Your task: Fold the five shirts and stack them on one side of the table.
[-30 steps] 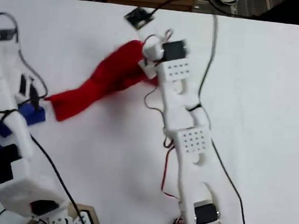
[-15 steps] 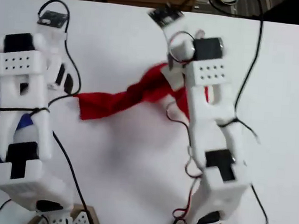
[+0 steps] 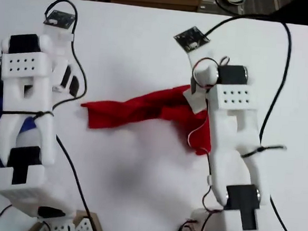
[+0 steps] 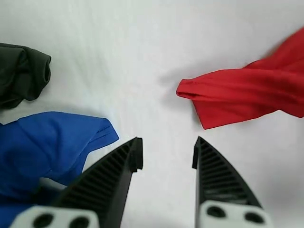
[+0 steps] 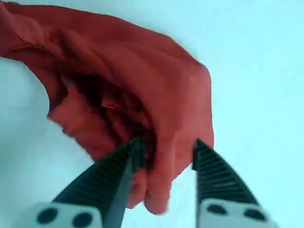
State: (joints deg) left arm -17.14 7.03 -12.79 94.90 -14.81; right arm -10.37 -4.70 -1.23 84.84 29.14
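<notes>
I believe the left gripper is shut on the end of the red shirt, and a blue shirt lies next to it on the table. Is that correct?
Not quite. The left wrist view shows the left gripper open and holding nothing; the end of the red shirt lies on the table ahead of it, untouched. The blue shirt does lie next to it.

The red shirt (image 3: 139, 106) is of one plain colour. The blue shirt (image 4: 47, 142) is plain too. The dark shirt (image 4: 21, 73) looks almost black. The table (image 3: 139, 178) is white.
</notes>
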